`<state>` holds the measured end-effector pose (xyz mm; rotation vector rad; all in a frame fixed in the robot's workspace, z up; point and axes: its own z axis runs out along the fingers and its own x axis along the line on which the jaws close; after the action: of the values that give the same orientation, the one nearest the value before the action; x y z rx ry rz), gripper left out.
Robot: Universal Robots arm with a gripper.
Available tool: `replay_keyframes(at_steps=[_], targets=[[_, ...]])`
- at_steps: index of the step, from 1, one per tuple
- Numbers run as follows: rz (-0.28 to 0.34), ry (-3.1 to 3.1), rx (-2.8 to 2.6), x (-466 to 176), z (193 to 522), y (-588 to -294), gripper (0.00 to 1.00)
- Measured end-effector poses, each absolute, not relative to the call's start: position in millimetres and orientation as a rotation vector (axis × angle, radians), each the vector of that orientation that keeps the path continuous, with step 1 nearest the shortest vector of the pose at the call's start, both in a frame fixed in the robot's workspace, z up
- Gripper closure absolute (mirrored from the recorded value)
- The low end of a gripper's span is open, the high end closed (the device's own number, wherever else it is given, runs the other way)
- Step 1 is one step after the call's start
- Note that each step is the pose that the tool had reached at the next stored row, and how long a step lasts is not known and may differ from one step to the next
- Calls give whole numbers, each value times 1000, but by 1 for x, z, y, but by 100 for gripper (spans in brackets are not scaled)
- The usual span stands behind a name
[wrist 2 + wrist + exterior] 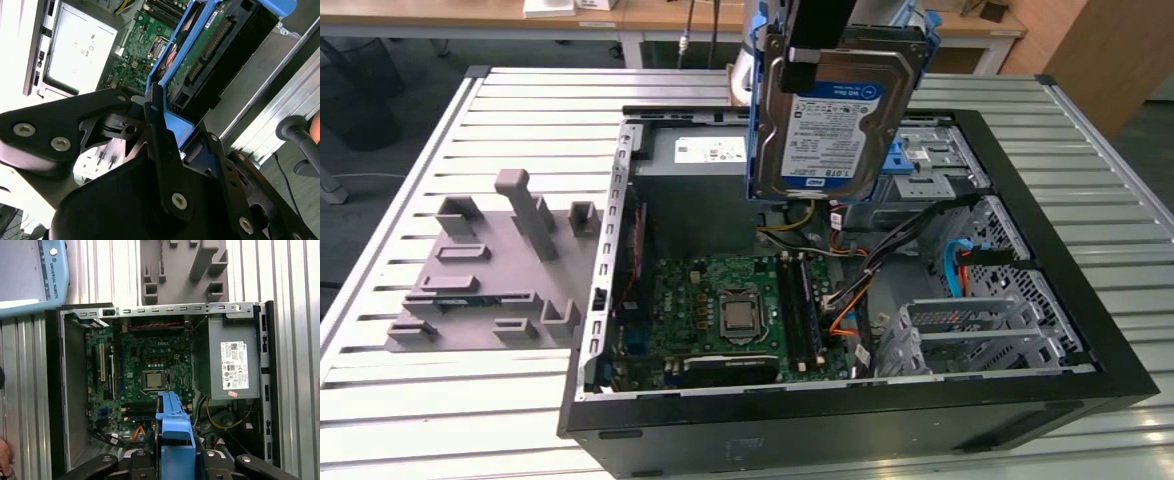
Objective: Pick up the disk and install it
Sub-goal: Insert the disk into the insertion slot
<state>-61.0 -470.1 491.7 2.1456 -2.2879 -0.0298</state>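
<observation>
While the disk [838, 122] hangs upright above the open computer case [854, 432], its label faces the exterior camera. Its lower edge sits over the far part of the case, apart from everything inside. The gripper [159, 119] pinches the disk by its blue carrier. In the second wrist view a black finger [161, 150] lies pressed against the blue frame, with the drive's green circuit side turned toward the case's interior.

The case lies on its side with its whole upper face open, and its black walls form a raised rim all around. The most open room is over the motherboard [734, 310], which lies low and flat in the part of the case towards the exterior view's left.

The grey power supply [700, 155] stands against the far wall, just beside the disk's lower corner on the exterior view's left. Directly beneath the disk, a bundle of yellow, black and orange cables [847, 265] runs between the motherboard and the far wall.

On the exterior view's right, the space is crowded. A blue latch [903, 160] and grey metal brackets sit near the disk's edge. Nearer the camera, a perforated metal drive cage [987, 320] fills that corner.

Outside the case, a grey fixture block [494, 270] with upright posts rests on the slatted table [520, 110]. It stands right beside the case wall, on the exterior view's left.
</observation>
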Motion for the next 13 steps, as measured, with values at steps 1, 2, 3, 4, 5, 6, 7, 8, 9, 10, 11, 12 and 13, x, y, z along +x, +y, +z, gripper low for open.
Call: replay_keyframes(at_steps=[1, 2, 3, 4, 5, 6, 7, 8, 9, 10, 11, 12, 13], targets=[[-30, -2288, 2146, -61, 492, -471, 64], [-30, -2288, 2146, -61, 492, -471, 64], [-30, -2288, 2146, -61, 492, -471, 64], [-30, -2288, 2146, -61, 492, -471, 64], [-30, -2288, 2146, -61, 492, -471, 64], [-30, -2288, 2146, -61, 491, -472, 64], [-30, -2288, 2146, -61, 491, -472, 64], [-30, -2288, 2146, -61, 491, -472, 64], [-30, -2288, 2146, -61, 492, -472, 64], [-30, -2288, 2146, -61, 491, -472, 64], [-30, -2288, 2146, -61, 491, -472, 64], [-30, -2288, 2146, -61, 491, -473, 64], [-30, -2288, 2146, -61, 491, -473, 64]])
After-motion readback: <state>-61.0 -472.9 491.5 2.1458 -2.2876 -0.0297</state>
